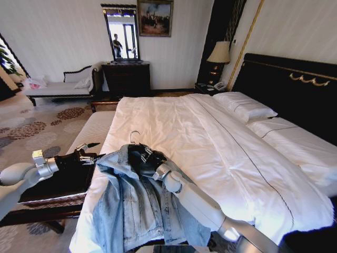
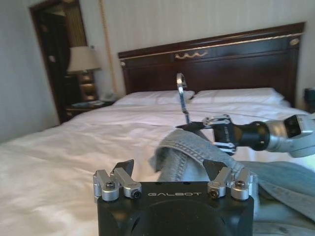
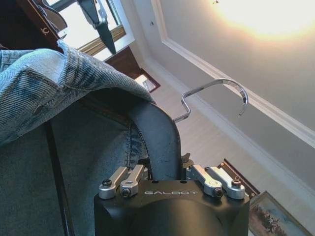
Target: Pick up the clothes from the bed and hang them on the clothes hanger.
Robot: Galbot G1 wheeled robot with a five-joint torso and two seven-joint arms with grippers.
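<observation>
Right claw [image 3: 167,173]: I read its fingers as pinched on the black shoulder of the clothes hanger [image 3: 160,137]; in the head view the claw [image 1: 150,161] sits inside the jacket's collar opening, at the near-left part of the bed.
Left claw [image 2: 172,169]: fingers spread, nothing between them; in the head view it [image 1: 90,152] hovers just left of the jacket's shoulder, beside the bed's edge.
Denim jacket [image 1: 139,203]: light-blue, draped over the hanger held by the right claw, front open, hem trailing toward the near edge of the bed; its collar [image 2: 197,145] lies directly ahead of the left claw, close to the fingertips [image 2: 125,167].
Clothes hanger: silver hook [image 1: 135,137] stands upright just beyond the right claw, above the collar; in the left wrist view the hook [image 2: 182,96] rises against the headboard.
Bed [image 1: 221,153]: white sheets, stretching away beyond and to the right of both claws; white pillows [image 1: 245,108] far right, against the black headboard [image 1: 292,87] with gold trim.
Bench [image 1: 50,192]: dark wood, below the left arm, alongside the bed.
Contact left claw/jacket: I cannot tell; they look just apart.
</observation>
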